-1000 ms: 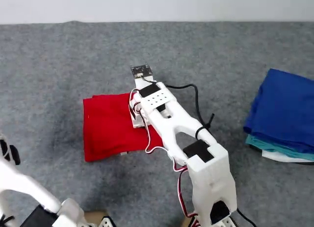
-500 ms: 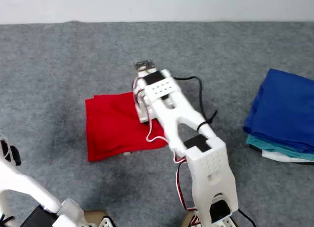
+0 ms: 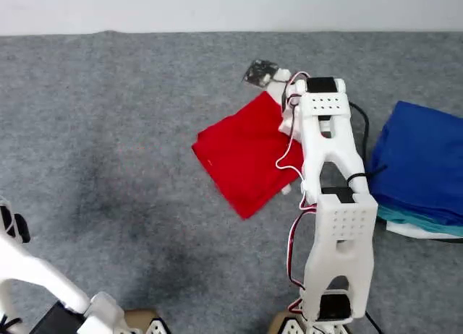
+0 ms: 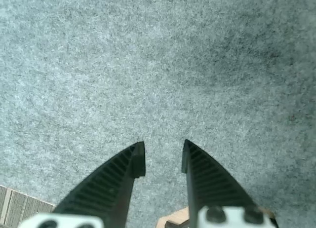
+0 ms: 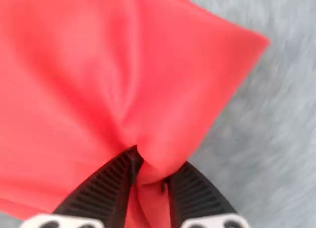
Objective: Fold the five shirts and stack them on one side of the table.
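1. The folded red shirt (image 3: 246, 160) lay near the middle of the grey table (image 3: 108, 131). Its long axis ran on a slant, from the corner by the wrist down toward the front edge.
2. The right gripper (image 5: 149, 165) was pinching that shirt at one edge, with the cloth bunched into a crease between its closed fingers. The rest of the shirt was not lifted off the table but dragging on it.
3. The stack (image 3: 405, 211) sat at the table's right side with a blue shirt (image 3: 419, 157) on top. A teal shirt (image 3: 409, 217) and a white one (image 3: 416, 231) showed beneath it.
4. The stack lay on the far side of the right arm (image 3: 336, 225) from the red shirt, close beside that arm. To reach it the shirt would probably have to be carried sideways, past the arm's own line.
5. The right arm was plainly the nearer one to both shirt and stack.
6. The left gripper (image 4: 163, 156) hung over bare table at the front left, well apart from the shirts. Its fingers were spread with nothing between them.
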### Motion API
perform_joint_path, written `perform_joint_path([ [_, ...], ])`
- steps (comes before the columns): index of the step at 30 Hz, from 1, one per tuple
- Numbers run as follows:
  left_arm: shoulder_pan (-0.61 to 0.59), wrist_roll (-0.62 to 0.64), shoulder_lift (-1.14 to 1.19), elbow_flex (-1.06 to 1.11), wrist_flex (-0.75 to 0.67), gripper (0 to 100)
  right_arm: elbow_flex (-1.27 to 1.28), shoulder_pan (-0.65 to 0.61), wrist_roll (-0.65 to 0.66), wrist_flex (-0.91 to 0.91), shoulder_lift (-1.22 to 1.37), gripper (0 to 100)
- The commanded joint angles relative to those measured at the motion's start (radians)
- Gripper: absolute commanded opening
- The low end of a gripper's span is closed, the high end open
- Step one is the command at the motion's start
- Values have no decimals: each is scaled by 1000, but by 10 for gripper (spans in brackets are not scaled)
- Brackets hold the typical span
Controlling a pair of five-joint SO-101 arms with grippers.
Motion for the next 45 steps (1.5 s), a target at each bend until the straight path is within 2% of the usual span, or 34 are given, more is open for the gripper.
perform_joint_path([
  [1,3,0,-32,-2,-15,130,-49,-1,94,-81,-15,11],
  [3,3,0,-32,-2,-15,130,-49,-7,94,-99,-16,19],
  [7,3,0,-32,-2,-14,130,-49,-13,49,-99,-45,118],
  [12,3,-3,-32,-2,-12,130,-49,-8,-227,-97,-136,220],
  [15,3,-2,-32,-2,-14,130,-49,-8,-388,-97,-173,226],
  [21,3,-2,-32,-2,-15,130,-49,-45,-930,50,-240,229],
  [24,3,-2,-32,-2,-15,130,-49,-65,-1128,124,-257,229],
  [30,3,-2,-32,-2,-15,130,-49,-108,-1272,205,-255,230],
  [33,3,-2,-32,-2,-9,130,-49,-127,-1387,236,-255,232],
  [35,3,-2,-32,-2,-9,130,-48,-137,-1478,239,-252,271],
  [40,3,-2,-31,-2,-9,130,-48,-142,-1700,228,-216,452],
  [45,3,-2,-31,-2,-8,130,-49,-159,-1821,225,-120,429],
])
